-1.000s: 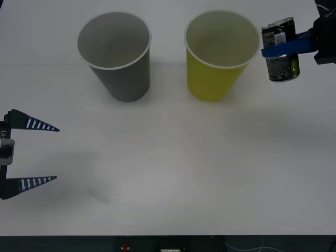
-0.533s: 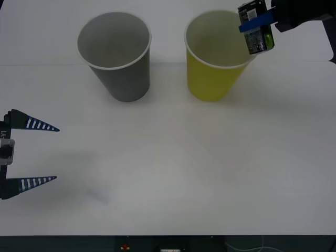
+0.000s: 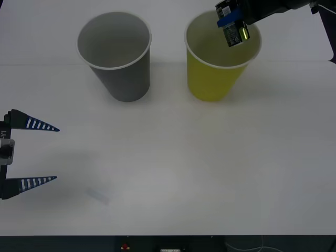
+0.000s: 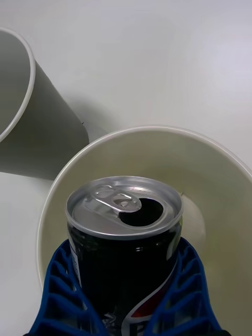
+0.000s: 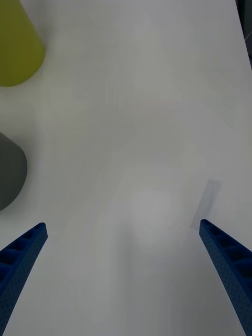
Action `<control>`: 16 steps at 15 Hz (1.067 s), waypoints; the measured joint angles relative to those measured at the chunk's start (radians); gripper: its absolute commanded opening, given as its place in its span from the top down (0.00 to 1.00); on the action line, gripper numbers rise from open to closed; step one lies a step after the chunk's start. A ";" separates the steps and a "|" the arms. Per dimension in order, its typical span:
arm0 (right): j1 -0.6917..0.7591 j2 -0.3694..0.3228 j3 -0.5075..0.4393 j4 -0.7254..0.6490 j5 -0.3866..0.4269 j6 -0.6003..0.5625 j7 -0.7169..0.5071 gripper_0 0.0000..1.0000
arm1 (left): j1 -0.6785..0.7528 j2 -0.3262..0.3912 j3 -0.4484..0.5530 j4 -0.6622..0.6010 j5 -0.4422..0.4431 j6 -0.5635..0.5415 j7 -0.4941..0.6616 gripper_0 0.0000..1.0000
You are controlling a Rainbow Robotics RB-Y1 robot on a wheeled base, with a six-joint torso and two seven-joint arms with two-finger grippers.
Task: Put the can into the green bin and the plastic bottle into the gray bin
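Right gripper [image 3: 231, 18] pinches the can [image 3: 234, 31] above the green bin [image 3: 218, 79] mouth. Left gripper [image 3: 39, 153] spread, idle near the table [image 3: 184, 168] edge; gray bin [image 3: 118, 63] upright

Each pincer [image 3: 44, 153] has blue ribbed tapering fingers [image 5: 227, 262] on black arm housings.

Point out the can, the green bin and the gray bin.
can [image 4: 126, 247]: right wrist view, on its dark side wall below the silver top.
green bin [image 3: 212, 81]: front view, on its yellow-green outer wall.
gray bin [image 3: 126, 79]: front view, on its gray outer wall.
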 measured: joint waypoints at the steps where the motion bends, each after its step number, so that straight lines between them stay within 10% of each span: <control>1: 0.000 0.001 0.000 0.000 0.000 0.001 0.011 0.49 | 0.000 0.000 0.000 0.000 0.000 0.000 0.000 0.00; 3: 0.000 -0.002 0.006 0.001 -0.002 0.000 0.038 0.00 | 0.000 0.000 0.000 0.000 0.000 0.000 0.000 0.00; 10: 0.001 -0.021 0.011 0.001 -0.055 -0.002 0.068 0.00 | 0.000 0.000 0.000 0.000 0.000 0.000 0.000 0.00; 16: 0.034 -0.136 0.010 -0.041 -0.258 -0.006 0.229 0.00 | 0.000 0.000 0.000 0.000 0.000 0.000 0.000 0.00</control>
